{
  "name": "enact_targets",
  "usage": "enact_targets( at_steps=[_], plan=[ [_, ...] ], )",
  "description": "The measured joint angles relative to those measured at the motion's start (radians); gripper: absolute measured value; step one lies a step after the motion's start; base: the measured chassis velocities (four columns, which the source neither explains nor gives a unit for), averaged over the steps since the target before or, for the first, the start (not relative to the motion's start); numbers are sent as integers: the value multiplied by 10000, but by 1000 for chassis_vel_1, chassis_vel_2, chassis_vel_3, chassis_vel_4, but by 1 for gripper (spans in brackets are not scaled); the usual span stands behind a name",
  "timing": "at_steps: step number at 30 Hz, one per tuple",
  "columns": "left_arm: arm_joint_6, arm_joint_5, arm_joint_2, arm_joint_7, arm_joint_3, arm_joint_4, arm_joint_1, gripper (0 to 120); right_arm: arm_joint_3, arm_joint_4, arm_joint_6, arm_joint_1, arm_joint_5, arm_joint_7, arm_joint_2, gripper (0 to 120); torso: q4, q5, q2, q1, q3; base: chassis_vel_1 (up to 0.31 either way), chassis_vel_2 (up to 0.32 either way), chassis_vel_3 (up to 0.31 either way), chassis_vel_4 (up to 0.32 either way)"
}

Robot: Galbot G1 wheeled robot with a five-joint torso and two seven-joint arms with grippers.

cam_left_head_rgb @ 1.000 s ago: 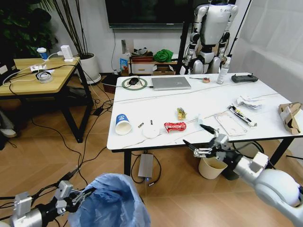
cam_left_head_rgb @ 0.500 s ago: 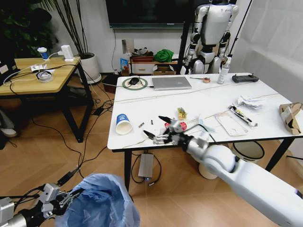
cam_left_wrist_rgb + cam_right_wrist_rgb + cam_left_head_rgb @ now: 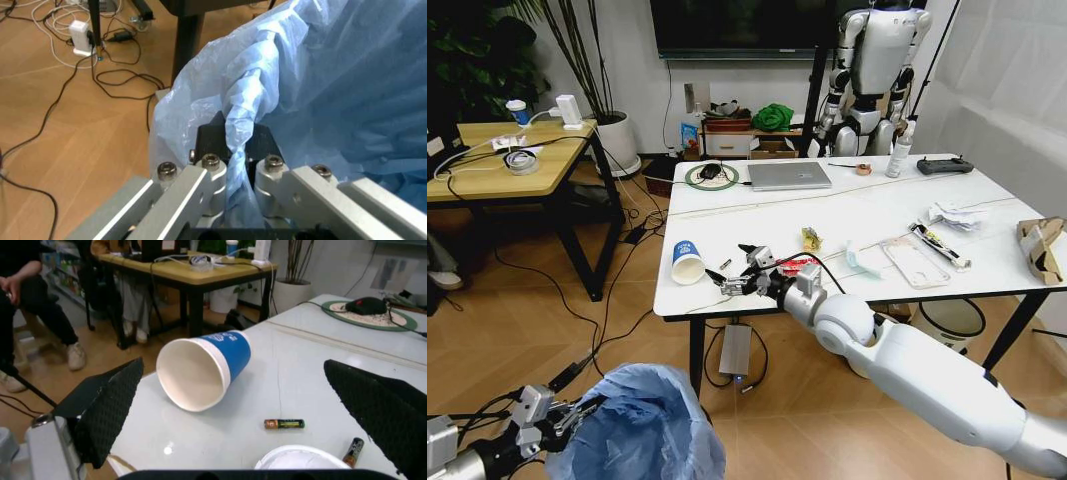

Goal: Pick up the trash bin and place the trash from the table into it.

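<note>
Left gripper (image 3: 237, 150): jaws clenched on bin (image 3: 642, 425) liner, held low near-left | Right gripper (image 3: 735, 270): jaws spread beside cup (image 3: 203, 370) lying on worktop (image 3: 867, 220) near-left edge | Cup looks light, crushable; grip gently across its wall.

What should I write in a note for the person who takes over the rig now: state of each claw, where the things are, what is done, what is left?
Left claw: shut on the bag rim of the trash bin, held low in front of the table.
Right claw: open, hovering over the table's front-left area, beside the paper cup that lies on its side.
Near it: white lid and two small batteries.
Farther right on the table: red wrapper, yellow wrapper, crumpled paper, torn cardboard box.
Done: bin picked up.
Left: all trash is on the table; nothing grasped yet.
</note>
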Motion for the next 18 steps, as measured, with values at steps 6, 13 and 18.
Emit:
enact_targets(
  at_steps=[6,13,18],
  plan=[
    [60,-39,50,-157,225,-69,-174,0,-466,-670,-674,382,-116,683,865,100,1,-1,-1,-1,-1,0,0,0,0],
    [70,-45,35,-174,263,-71,-178,0,-764,-1459,-844,763,-172,888,1861,100,3,0,-2,-1,-1,0,0,0,0],
    [87,-46,23,-208,337,-72,-251,0,-843,-1963,-873,1060,-239,906,2320,100,3,-1,-2,-1,-2,0,0,0,0]
  ],
)
